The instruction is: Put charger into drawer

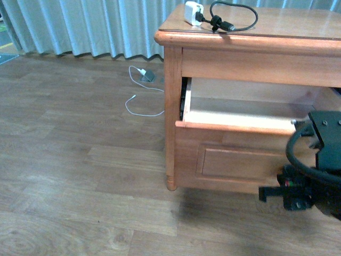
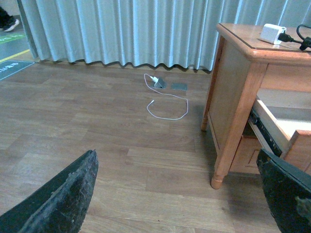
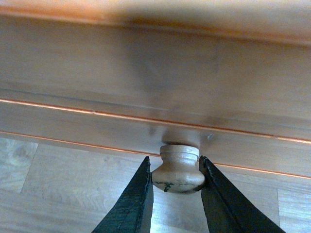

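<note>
While my right gripper (image 3: pixel 175 164) is clamped on the round pale knob (image 3: pixel 178 178), fingers pressed against both sides of it, the drawer (image 1: pixel 234 126) sits pulled partway out of the cabinet (image 1: pixel 172 96), with its light wood inside showing. So yeah, there's an open gap under the cabinet's top rail, wide side to side and not very tall. The charger (image 1: pixel 194 13) is up on the cabinet top, its white cube by the front left corner. Its black cable loop (image 1: pixel 226 24) lies right at the front edge, above the open drawer. My left gripper (image 2: pixel 175 196) hangs out left over bare wood floor (image 1: pixel 80 176), fingers spread wide, holding nothing. Lots of free room on that side; only a thin white cable (image 1: pixel 143 104) lies on the floor between the curtain (image 1: pixel 80 26) and the cabinet's side.
</note>
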You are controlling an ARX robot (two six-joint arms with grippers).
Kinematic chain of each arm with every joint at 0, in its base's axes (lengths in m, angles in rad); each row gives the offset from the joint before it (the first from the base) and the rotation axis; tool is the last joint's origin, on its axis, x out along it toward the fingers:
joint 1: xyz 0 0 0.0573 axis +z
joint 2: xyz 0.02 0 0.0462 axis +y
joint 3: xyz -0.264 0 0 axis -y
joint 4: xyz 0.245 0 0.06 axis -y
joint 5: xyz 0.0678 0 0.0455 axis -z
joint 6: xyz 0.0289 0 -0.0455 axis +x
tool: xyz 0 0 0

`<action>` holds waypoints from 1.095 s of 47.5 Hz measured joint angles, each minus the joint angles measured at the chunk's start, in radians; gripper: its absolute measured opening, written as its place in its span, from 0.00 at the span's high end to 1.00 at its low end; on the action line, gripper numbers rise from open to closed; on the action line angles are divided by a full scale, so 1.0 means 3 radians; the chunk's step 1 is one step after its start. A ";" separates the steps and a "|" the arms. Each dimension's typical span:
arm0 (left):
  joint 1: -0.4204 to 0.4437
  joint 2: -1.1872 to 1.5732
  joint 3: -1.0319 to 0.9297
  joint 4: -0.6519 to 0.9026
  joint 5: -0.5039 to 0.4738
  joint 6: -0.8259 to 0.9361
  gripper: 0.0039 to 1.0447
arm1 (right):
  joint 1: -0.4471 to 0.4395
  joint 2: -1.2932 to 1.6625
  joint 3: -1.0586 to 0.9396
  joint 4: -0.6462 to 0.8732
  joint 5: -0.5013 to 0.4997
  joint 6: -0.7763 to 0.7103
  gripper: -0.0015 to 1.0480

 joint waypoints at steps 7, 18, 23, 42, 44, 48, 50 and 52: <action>0.0000 0.0000 0.0000 0.0000 0.0000 0.0000 0.05 | 0.0024 -0.0336 -0.0257 -0.0053 -0.0089 -0.0057 0.53; 0.0000 0.0000 0.0000 0.0000 0.0000 0.0000 0.05 | -0.0006 -0.1069 -0.0441 -0.0417 -0.0131 -0.0047 0.19; 0.0000 0.0000 0.0000 0.0000 0.0000 0.0000 0.05 | -0.0065 -0.1493 -0.0512 -0.0651 -0.0135 -0.0028 0.06; 0.0000 0.0000 0.0000 0.0000 0.0000 0.0000 0.05 | -0.0346 -0.3356 -0.0758 -0.1807 -0.0381 -0.0057 0.08; 0.0000 0.0000 0.0000 0.0000 0.0000 0.0000 0.05 | -0.0403 -0.3658 -0.0801 -0.2029 -0.0436 -0.0052 0.08; 0.0000 0.0000 0.0000 0.0000 0.0000 0.0000 0.05 | -0.0579 -0.4224 -0.0885 -0.2458 -0.0637 0.0062 0.08; 0.0000 0.0000 0.0000 0.0000 0.0000 0.0000 0.05 | -0.0675 -0.4468 -0.0916 -0.2623 -0.0729 0.0102 0.08; 0.0000 0.0000 0.0000 0.0000 0.0000 0.0000 0.05 | -0.0730 -0.4615 -0.0931 -0.2689 -0.0743 0.0123 0.08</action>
